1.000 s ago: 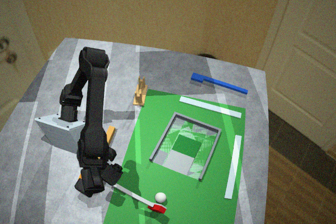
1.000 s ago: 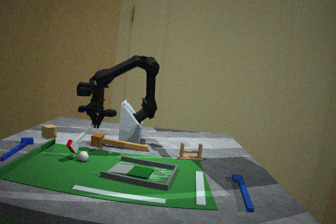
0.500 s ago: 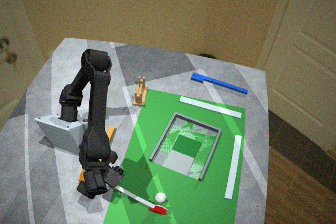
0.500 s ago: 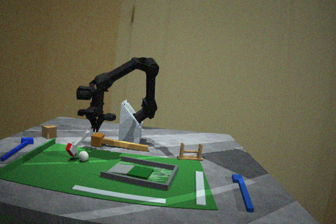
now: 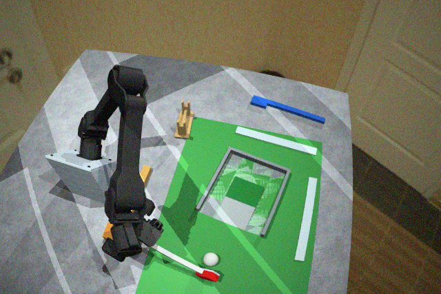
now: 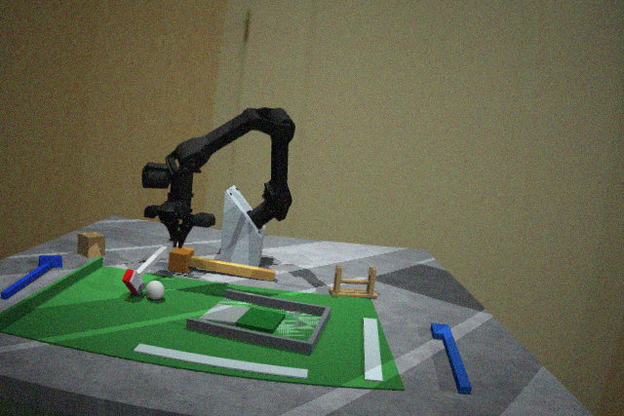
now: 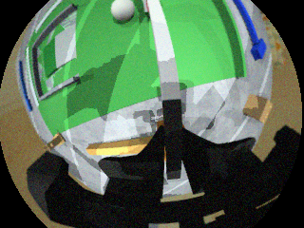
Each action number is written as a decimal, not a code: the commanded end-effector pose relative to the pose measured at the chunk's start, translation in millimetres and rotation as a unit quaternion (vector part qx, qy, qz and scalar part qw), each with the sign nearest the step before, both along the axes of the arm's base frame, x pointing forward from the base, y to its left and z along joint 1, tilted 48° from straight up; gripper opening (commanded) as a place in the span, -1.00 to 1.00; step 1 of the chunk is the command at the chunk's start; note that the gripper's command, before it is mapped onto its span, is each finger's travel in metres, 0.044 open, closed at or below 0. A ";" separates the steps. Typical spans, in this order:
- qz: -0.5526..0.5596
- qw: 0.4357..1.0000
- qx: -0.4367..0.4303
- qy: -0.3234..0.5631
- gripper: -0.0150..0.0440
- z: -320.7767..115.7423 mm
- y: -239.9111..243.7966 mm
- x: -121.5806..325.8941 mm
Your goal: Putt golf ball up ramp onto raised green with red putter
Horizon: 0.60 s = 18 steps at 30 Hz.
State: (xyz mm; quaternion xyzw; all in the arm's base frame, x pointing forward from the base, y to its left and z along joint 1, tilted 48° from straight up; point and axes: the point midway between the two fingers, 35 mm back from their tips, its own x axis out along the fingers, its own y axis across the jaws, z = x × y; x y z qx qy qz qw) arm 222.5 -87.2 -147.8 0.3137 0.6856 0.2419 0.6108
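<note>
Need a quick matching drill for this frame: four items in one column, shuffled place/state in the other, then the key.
Items
1. red putter
2. golf ball
3. blue putter
4. end effector

Places or states
A. lying on the grey table top, off the green mat
B. on the green mat, just beside the red head
C. shut on the white shaft
D. held, shaft sloping down, head low by the mat

Pairs: 1-D, 2-B, 3-A, 4-C
</note>
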 end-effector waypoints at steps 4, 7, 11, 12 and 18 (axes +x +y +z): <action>-0.003 1.000 -0.001 -0.002 -0.49 -10.5 -10.5 -1.1; -0.006 1.000 -0.001 -0.003 -0.49 -20.2 -18.2 -3.2; -0.006 1.000 -0.001 -0.003 -0.49 -22.7 -20.1 -3.8; -0.006 1.000 -0.001 -0.003 -0.49 -22.7 -20.1 -3.8; -0.006 1.000 0.002 0.000 -0.49 -20.1 -15.8 -4.9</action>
